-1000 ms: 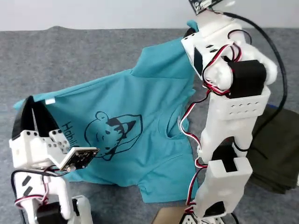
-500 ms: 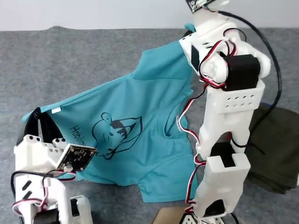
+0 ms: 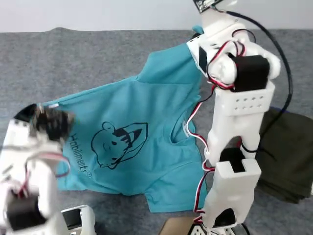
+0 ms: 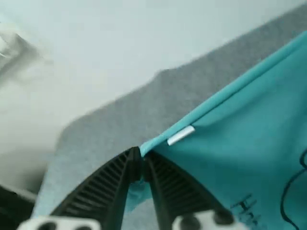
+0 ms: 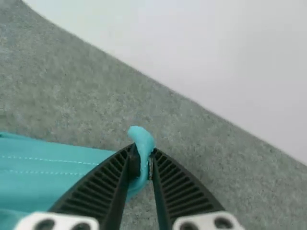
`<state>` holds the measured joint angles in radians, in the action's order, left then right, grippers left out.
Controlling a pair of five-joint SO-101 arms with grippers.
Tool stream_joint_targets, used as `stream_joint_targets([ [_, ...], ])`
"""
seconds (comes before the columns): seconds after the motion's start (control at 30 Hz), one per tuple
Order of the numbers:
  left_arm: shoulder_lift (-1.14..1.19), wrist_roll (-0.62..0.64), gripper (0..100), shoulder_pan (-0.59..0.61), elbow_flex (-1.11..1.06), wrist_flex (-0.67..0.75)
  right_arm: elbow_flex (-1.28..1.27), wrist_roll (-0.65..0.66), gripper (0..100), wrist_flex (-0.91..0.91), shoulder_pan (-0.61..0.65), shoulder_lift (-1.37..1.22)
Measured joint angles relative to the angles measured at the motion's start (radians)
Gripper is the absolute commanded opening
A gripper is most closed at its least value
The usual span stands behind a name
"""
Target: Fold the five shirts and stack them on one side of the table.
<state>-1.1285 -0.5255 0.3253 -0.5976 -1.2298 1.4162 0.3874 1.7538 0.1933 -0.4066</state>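
The limp, light teal shirt (image 3: 146, 117) likely handles best by its corners. The left end effector (image 4: 140, 157) pinches the left corner, the right end effector (image 5: 142, 154) the far one.

a line of dark lettering (image 3: 80, 154) runs just beside the bear drawing (image 3: 117, 142) on the teal shirt (image 3: 156, 103); its white tag (image 4: 181, 135) shows nothing legible.

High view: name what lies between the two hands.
In the high view the teal shirt spans that stretch; the left hand and the right hand each pinch its edge.
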Motion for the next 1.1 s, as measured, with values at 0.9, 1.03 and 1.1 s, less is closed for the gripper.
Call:
stream_joint_targets([
  [0.9,1.123,0.115,1,-0.068,0.652,0.166,-0.012,0.066,1.2,-0.562,-0.081,-0.250],
  [1.03,1.238,0.126,1,-0.068,0.747,0.213,-0.012,0.089,1.2,-0.571,-0.081,-0.301],
  [1.1,1.278,0.126,1,-0.068,0.787,0.244,-0.012,0.092,1.2,-0.591,-0.081,-0.310],
])
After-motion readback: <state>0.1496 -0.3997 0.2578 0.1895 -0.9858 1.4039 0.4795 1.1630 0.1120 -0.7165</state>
